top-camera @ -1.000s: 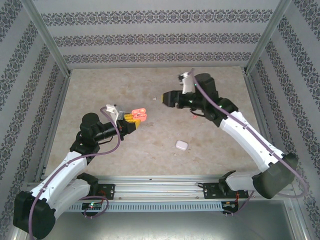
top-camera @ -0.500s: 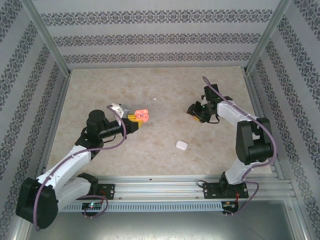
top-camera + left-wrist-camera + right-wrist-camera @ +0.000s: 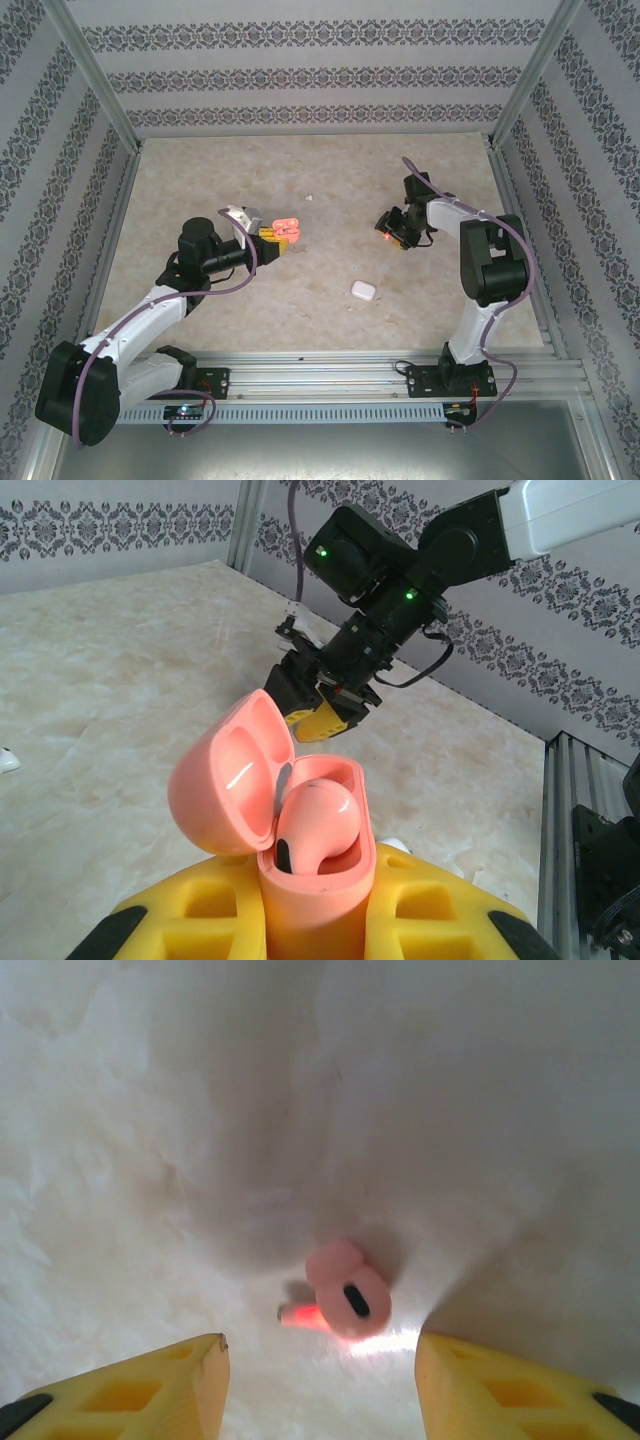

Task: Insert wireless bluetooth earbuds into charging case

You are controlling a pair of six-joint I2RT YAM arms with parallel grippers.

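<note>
My left gripper (image 3: 318, 905) (image 3: 271, 239) is shut on the base of a pink charging case (image 3: 320, 895) (image 3: 286, 228). The case stands upright with its lid (image 3: 228, 780) swung open to the left. One pink earbud (image 3: 318, 822) sits in a slot inside it. A second pink earbud (image 3: 346, 1300) (image 3: 385, 238) lies on the table right of centre. My right gripper (image 3: 320, 1365) (image 3: 389, 229) (image 3: 320, 712) hangs low over it, pointing down, open. The bud lies just ahead of the gap between its yellow fingers (image 3: 175, 1388), apart from both.
A closed white case (image 3: 362, 290) lies on the table (image 3: 200, 180) in front, between the arms. A white earbud (image 3: 310, 198) (image 3: 5, 760) rests farther back near the middle. Patterned walls and a metal frame (image 3: 95, 85) enclose the table.
The right arm has folded back to the right and brought its gripper down over the pink earbud. The left arm has shifted slightly, still holding the open case.
</note>
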